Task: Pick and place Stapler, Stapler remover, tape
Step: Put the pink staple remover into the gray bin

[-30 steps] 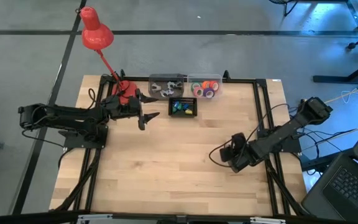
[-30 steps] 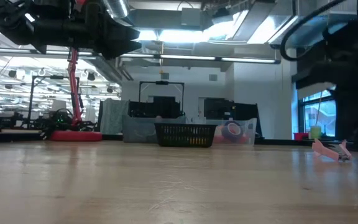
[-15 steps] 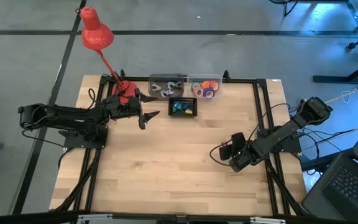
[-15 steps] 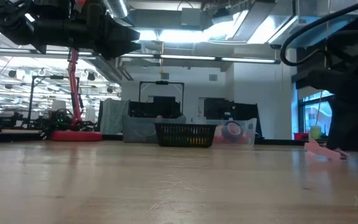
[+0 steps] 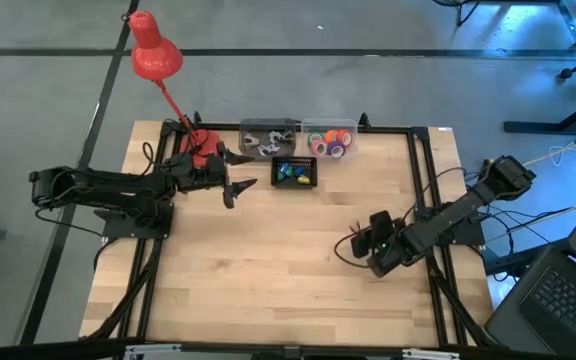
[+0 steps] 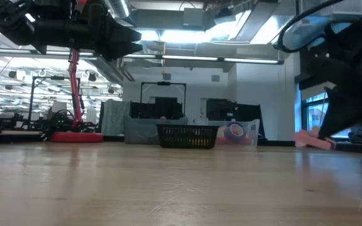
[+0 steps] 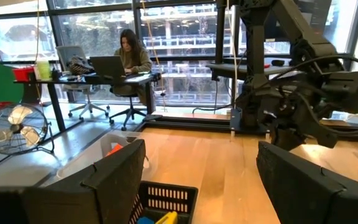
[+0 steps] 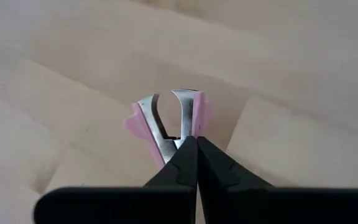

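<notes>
Black basket (image 5: 294, 173) in front of clear bins (image 5: 268, 136)

2 arms, 1 pink stapler remover (image 8: 166, 127), 1 black basket (image 5: 294, 173), 1 red lamp (image 5: 155, 52).

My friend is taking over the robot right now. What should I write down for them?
Right tool: shut on the pink staple remover, above the right side of the table.
Left tool: open, holding nothing, hanging near the black basket.
Tape rolls sit in a clear bin at the back; another clear bin beside it holds silver-grey metal pieces.
Done: remover grasped.
Left: carry it to its bin and let go. No stapler can be made out on the table.
</notes>
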Available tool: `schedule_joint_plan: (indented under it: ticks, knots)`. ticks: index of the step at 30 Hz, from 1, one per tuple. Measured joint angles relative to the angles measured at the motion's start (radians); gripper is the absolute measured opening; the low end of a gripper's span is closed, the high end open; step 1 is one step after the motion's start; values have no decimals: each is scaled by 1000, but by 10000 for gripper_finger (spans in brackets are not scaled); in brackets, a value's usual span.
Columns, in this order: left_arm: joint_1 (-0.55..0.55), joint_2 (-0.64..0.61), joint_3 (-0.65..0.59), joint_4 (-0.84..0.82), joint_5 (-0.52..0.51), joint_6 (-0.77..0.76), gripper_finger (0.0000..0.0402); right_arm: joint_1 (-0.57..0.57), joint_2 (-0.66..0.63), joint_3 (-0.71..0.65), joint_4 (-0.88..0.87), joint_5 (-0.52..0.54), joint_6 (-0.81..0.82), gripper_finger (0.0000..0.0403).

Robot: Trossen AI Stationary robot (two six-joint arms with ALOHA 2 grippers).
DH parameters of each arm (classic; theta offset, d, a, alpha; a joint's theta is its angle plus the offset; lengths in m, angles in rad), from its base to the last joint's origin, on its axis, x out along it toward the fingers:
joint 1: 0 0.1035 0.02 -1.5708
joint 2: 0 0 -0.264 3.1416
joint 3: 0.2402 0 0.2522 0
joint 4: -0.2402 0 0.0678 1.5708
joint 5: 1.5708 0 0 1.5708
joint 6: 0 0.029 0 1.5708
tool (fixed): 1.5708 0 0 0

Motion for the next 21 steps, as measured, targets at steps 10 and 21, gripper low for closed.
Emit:
schedule_joint_plan:
  ticks: [10, 21]
  knots:
    - [0, 2, 0, 0, -10, -58, 298, -44, -53, 181, -256, 165, -210, 1]
    - [0, 177, 1, 214, 76, -145, 298, -122, -289, 238, 211, 301, -992, 0]
